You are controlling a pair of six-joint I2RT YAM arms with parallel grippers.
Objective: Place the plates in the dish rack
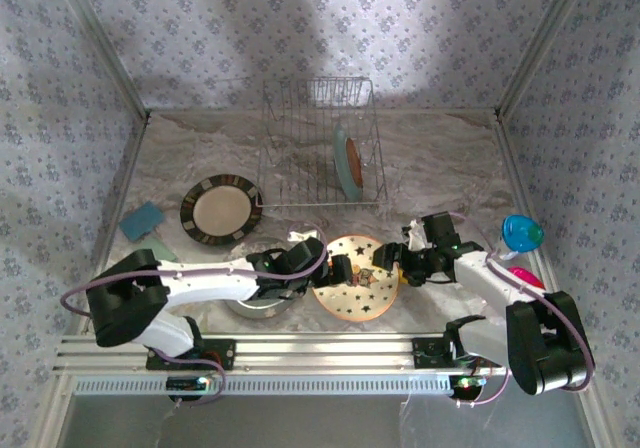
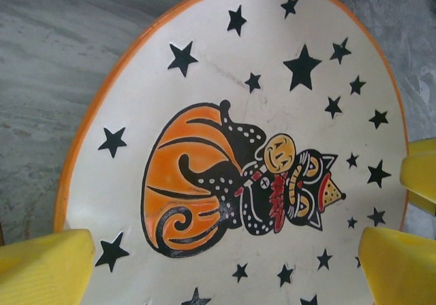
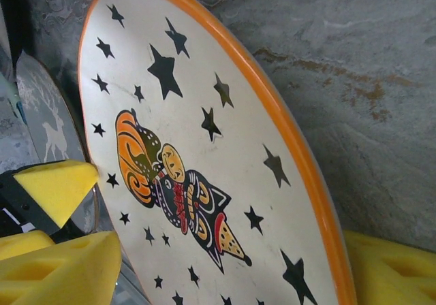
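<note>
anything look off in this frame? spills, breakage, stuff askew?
No spills or breakage visible. One oddity: both arms are at the same star plate at front centre, the open left gripper over its left rim, the right gripper straddling its right rim. The reindeer plate lies partly under the left arm.
</note>
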